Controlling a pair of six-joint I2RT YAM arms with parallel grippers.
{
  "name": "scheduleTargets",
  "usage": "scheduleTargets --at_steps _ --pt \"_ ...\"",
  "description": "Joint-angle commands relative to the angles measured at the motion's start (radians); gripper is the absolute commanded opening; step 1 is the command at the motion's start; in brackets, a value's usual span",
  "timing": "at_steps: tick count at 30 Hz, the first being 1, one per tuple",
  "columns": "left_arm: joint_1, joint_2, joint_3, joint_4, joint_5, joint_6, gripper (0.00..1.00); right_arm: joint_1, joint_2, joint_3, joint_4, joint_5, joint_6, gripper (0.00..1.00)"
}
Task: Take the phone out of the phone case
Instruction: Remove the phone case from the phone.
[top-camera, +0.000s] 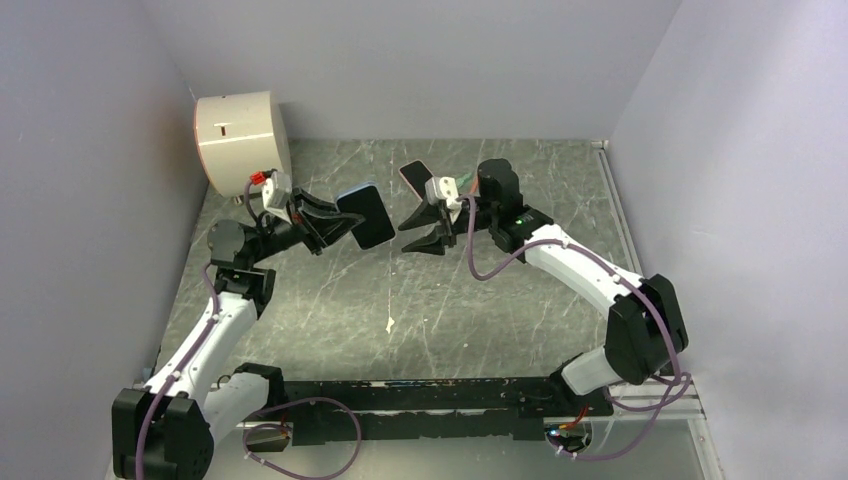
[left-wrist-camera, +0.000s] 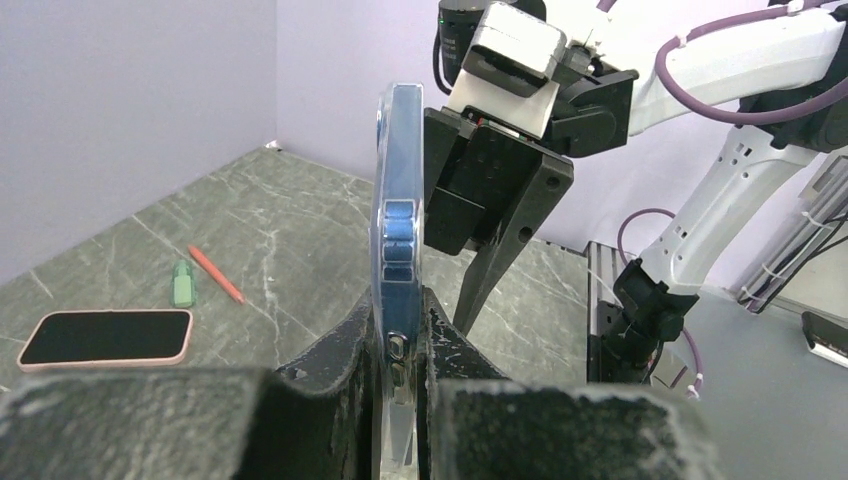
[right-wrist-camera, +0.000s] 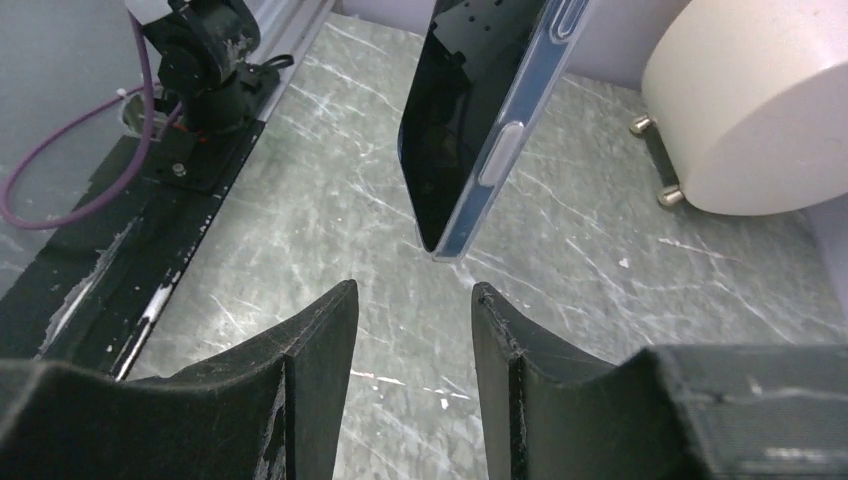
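Grey marbled table, lilac walls round it. My left gripper clamped tight on one end of phone case, phone inside it, whole thing held clear of table. My right gripper about half open, empty, fingertips just short of case's free end, not touching. Second phone in pink case flat on table. White drum back left.

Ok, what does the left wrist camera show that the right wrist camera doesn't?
Left wrist only: the left pincer clamped on the edge of the cased phone, plus a pink-cased phone, a red pen and a small green item lying on the table. Right wrist only: the held phone's dark screen and a white drum. Both: the cased phone, the open right pincer and the marbled table.
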Motion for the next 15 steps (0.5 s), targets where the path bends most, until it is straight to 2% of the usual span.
scheduleTargets --at_steps 1,15 --pt "0.004 -0.011 0.003 0.126 0.006 -0.049 0.02 0.009 0.010 0.048 0.111 -0.049 0.082 0.48" --pt "0.003 0.001 -0.018 0.214 -0.003 -0.120 0.02 0.034 0.046 0.081 0.163 -0.103 0.149 0.40"
